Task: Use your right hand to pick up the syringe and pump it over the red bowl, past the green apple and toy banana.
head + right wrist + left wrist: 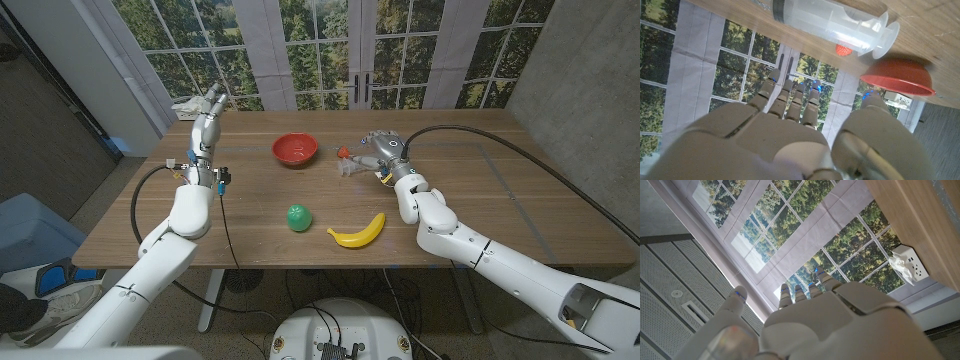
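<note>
- Overhead, in the head view, the right hand (381, 146) hovered just right of the syringe (352, 164), with the red bowl (295, 149) further left; I could not tell its grasp.
- Right wrist view: the syringe (832, 20) lay just beyond the spread fingers (790, 97), untouched.

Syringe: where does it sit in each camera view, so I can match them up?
Head view: the syringe lies on the table by the right hand, right of the red bowl.
Right wrist view: syringe on the table beyond the fingers.
Left wrist view: not in it.
Shared landmark: the red bowl.
</note>
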Controlling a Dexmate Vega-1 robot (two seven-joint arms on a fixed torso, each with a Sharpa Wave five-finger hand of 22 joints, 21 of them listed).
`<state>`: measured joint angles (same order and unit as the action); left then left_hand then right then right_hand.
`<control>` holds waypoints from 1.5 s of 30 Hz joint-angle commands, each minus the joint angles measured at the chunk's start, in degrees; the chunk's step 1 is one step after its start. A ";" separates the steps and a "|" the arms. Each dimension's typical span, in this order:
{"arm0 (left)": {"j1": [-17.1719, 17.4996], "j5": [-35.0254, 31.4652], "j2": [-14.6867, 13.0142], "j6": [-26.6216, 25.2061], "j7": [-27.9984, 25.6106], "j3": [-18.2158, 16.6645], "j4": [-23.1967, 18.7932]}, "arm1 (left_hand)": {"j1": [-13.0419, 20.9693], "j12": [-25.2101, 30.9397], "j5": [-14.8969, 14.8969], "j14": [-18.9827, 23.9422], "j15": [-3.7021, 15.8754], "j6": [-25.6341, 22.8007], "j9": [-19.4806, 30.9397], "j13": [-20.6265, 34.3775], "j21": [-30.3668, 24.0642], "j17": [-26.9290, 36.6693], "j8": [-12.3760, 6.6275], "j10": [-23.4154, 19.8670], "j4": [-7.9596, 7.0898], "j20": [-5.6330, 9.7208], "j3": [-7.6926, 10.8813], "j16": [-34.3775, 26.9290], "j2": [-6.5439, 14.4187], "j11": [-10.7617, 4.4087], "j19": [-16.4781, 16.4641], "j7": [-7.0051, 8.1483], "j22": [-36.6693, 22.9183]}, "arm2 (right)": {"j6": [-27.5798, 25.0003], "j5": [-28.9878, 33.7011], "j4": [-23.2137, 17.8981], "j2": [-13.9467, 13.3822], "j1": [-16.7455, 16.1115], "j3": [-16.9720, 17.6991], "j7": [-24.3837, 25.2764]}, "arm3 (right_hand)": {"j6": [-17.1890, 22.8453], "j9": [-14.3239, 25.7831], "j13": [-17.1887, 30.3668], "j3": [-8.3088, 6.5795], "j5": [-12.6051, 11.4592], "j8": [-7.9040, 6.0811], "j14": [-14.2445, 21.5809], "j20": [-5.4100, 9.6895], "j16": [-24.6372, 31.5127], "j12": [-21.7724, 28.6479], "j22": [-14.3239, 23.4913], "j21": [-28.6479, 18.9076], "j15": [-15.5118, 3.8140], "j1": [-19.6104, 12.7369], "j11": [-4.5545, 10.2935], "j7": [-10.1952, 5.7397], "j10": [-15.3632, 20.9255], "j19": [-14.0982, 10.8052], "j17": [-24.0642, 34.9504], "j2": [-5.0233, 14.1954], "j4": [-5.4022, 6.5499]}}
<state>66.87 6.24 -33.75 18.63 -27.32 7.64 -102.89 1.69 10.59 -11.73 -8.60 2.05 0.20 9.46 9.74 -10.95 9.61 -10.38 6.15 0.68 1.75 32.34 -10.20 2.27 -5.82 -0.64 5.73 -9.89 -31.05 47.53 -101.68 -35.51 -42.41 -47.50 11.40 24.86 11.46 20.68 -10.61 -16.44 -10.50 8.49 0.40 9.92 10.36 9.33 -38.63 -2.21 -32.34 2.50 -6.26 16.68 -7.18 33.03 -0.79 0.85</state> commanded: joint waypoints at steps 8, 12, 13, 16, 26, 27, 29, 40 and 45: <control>-0.16 0.42 0.08 0.34 0.33 0.43 0.53 | 0.30 -0.02 -0.10 0.07 4.20 0.03 0.29 0.16 -0.22 0.11 -0.04 0.32 0.36 1.94 0.17 0.09 0.83 0.02 -0.18 0.39 -0.10 | 20.32 -22.99 0.93 -1.27 -5.64 11.08 10.78 | -10.44 -0.35 -3.59 2.42 1.65 0.57 -6.61 -0.60 0.62 0.11 0.00 7.38 -1.19 9.91 -0.36 -2.20 -6.76 3.44 -6.96 2.87 4.06; -0.15 0.59 0.01 0.28 0.49 0.44 0.38 | 0.31 -0.03 -0.09 0.04 4.22 0.05 0.29 0.16 -0.21 0.11 -0.03 0.35 0.43 1.98 0.18 0.10 0.87 0.07 -0.17 0.42 -0.11 | 26.11 -27.50 2.69 -1.05 -6.54 12.93 12.66 | -12.53 -0.55 -4.46 3.11 1.80 0.57 -7.23 -0.49 0.80 0.38 0.01 8.54 -1.90 13.26 -0.47 -1.37 -7.02 3.06 -8.10 4.31 5.91; -0.11 0.64 0.02 0.28 0.50 0.44 0.33 | 0.31 -0.03 -0.09 0.03 4.22 0.10 0.29 0.16 -0.20 0.12 -0.02 0.36 0.45 1.94 0.18 0.10 0.89 0.07 -0.17 0.43 -0.11 | 27.52 -28.94 3.00 -1.07 -6.78 13.44 12.60 | -14.73 -0.72 -5.01 3.62 1.84 0.81 -7.48 -0.03 0.84 0.49 0.00 9.25 -2.42 14.96 -0.16 0.34 -7.02 2.72 -8.93 4.64 6.63; -0.10 1.09 -0.03 0.29 0.85 0.47 0.31 | 0.32 -0.04 -0.09 -0.07 4.21 0.31 0.29 0.16 -0.19 0.12 0.06 0.37 0.49 2.03 0.23 0.13 1.04 0.16 -0.15 0.40 -0.11 | 30.53 -31.90 3.51 -0.97 -7.60 14.67 12.95 | -17.21 -1.02 -6.12 4.27 1.70 0.63 -8.00 1.54 0.73 0.29 -0.01 10.57 -3.24 16.96 0.32 4.54 -7.96 1.77 -10.78 4.83 7.02; -0.02 2.60 0.14 1.01 1.71 0.54 0.61 | 0.00 -0.14 -0.34 -1.11 4.42 1.61 0.28 0.16 -0.13 0.33 0.35 0.79 -0.28 3.62 0.79 0.24 3.37 0.65 0.13 -0.04 -0.16 | 38.66 -42.79 4.95 -0.06 -9.52 18.07 9.96 | -18.62 -1.19 -7.13 4.50 1.31 0.44 -9.06 4.07 0.54 0.05 -0.06 12.09 -3.86 18.32 -0.23 6.98 -9.63 1.56 -12.48 5.47 7.17; 0.01 2.66 0.18 1.07 1.71 0.54 0.63 | -0.02 -0.14 -0.36 -1.15 4.42 1.66 0.28 0.16 -0.15 0.35 0.36 0.80 -0.36 3.74 0.83 0.24 3.54 0.67 0.09 -0.06 -0.16 | 38.56 -43.28 4.63 -0.25 -9.65 18.25 9.46 | -18.64 -1.19 -7.17 4.49 1.29 0.42 -9.08 4.15 0.55 0.05 -0.06 12.15 -3.87 18.37 -0.19 7.00 -9.68 1.54 -12.54 5.54 7.18; 0.05 3.22 0.24 1.19 2.03 0.58 0.75 | -0.15 -0.19 -0.47 -1.34 4.30 1.84 0.28 0.16 -0.16 0.40 0.36 1.02 -0.79 3.83 1.04 0.21 4.43 0.90 0.10 -0.17 -0.18 | 39.40 -44.19 4.71 -0.14 -9.94 18.65 9.31 | -18.72 -1.20 -7.24 4.48 1.26 0.42 -9.08 4.31 0.56 0.04 -0.07 12.21 -3.86 18.44 -0.17 7.09 -9.79 1.43 -12.65 5.63 7.19; 0.37 7.96 -0.30 0.92 5.46 0.94 1.23 | -0.39 -0.35 -0.62 -1.89 4.53 2.66 0.25 0.16 -0.13 0.45 0.44 1.82 -1.56 4.24 1.26 0.21 5.48 1.08 0.33 -0.39 -0.19 | 46.79 -56.70 5.20 1.14 -12.45 22.12 3.84 | -18.89 -1.26 -7.77 4.46 1.04 0.21 -9.06 4.88 0.64 0.17 -0.11 13.09 -2.71 18.68 -0.59 7.44 -10.06 1.27 -13.68 5.79 6.90; 0.71 11.69 -0.67 1.22 7.94 0.75 0.92 | -0.44 -0.32 -0.65 -2.01 4.40 2.80 0.25 0.16 -0.14 0.45 0.43 1.89 -1.71 4.42 1.26 0.21 5.56 1.09 0.34 -0.48 -0.18 | 51.65 -62.13 6.03 2.19 -14.01 23.93 1.84 | -17.62 -1.32 -8.24 4.47 0.85 -0.32 -8.33 4.88 0.89 0.65 -0.15 13.89 -3.00 18.44 -0.43 7.23 -9.07 0.87 -14.77 5.48 6.24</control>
<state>67.02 12.62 -33.84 19.59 -22.89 8.38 -101.91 1.62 10.37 -12.14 -9.42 1.84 2.58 9.46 9.74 -10.95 9.75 -9.92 7.71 -0.62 1.75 33.62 -9.93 4.47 -4.70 -0.64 5.41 -10.02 10.74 -1.84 -96.81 -34.84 -53.69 -27.07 17.89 6.38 10.12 12.55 -6.13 -15.29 -10.41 -0.31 2.27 10.41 10.42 9.07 -25.02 -1.54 -13.66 2.04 1.16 6.64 -5.72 18.65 5.36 7.71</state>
